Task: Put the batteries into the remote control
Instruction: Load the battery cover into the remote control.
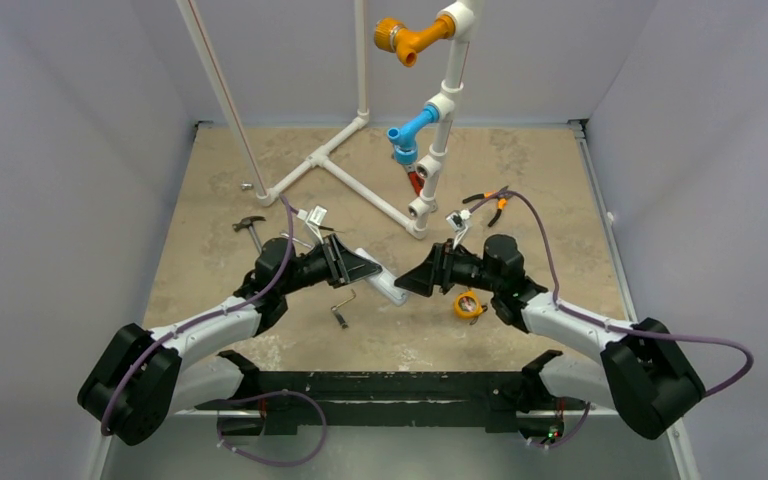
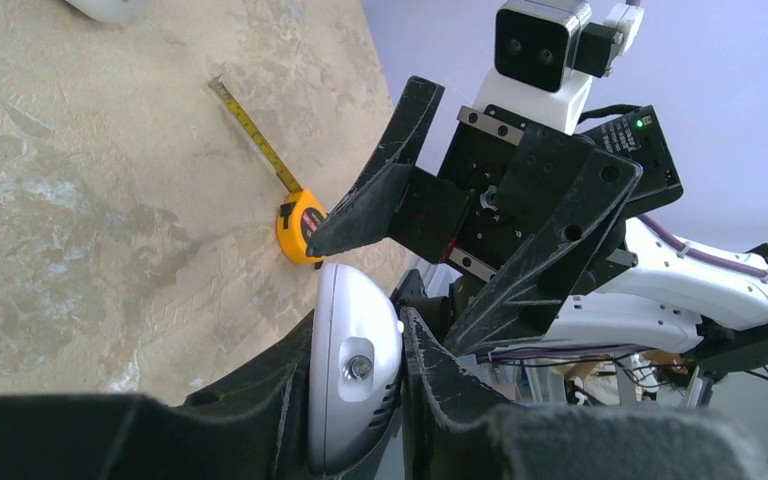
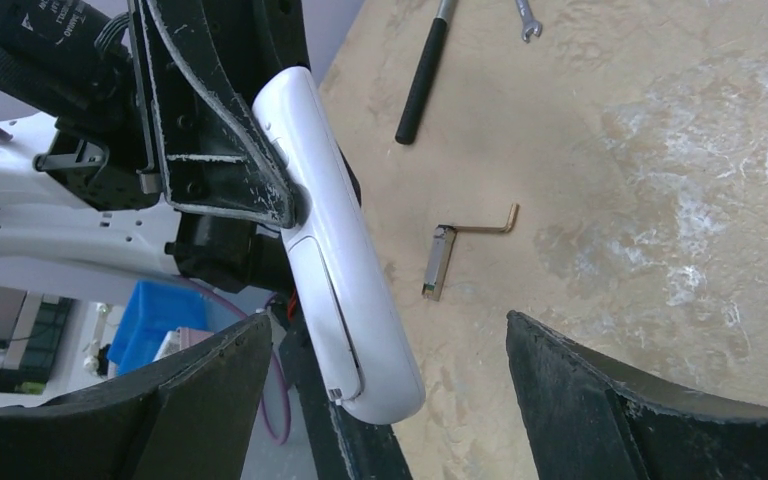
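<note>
The white remote control is held off the table between the two arms. My left gripper is shut on one end of it; in the left wrist view that rounded end with a small screw sits clamped between my fingers. My right gripper is open at the other end. In the right wrist view the remote hangs between the wide-apart jaws of the right gripper, nearer the left finger and touching neither. The remote's back seam faces this camera. No batteries are in view.
A yellow tape measure lies by the right arm, its tape pulled out. A hex key tool lies to the left of the remote. A hammer, orange-handled pliers and a white pipe frame stand farther back.
</note>
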Action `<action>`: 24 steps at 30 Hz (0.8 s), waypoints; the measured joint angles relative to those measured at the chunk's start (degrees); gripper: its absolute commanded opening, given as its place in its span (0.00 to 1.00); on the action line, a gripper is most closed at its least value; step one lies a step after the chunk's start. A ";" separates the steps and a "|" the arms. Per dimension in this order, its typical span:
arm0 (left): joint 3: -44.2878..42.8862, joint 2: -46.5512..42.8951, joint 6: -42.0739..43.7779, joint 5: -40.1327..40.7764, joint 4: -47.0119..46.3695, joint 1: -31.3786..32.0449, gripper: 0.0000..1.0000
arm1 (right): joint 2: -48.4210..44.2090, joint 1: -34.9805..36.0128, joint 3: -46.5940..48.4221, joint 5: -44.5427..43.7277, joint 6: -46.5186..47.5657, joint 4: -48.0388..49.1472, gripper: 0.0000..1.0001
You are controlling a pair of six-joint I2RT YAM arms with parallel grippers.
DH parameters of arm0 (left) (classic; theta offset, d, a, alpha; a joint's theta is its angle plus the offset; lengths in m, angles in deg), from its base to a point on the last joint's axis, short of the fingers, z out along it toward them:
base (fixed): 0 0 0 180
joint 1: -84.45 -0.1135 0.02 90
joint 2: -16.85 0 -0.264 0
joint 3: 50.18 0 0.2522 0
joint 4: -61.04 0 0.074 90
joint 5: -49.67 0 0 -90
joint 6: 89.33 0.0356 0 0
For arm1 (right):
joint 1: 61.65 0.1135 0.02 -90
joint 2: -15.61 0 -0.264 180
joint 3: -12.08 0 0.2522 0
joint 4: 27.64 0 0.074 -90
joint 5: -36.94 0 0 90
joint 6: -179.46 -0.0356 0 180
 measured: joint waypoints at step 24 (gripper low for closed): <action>0.00 0.00 0.74 -1.66 -0.31 0.00 0.00 | 5.01 2.05 3.93 1.75 0.76 -0.28 0.38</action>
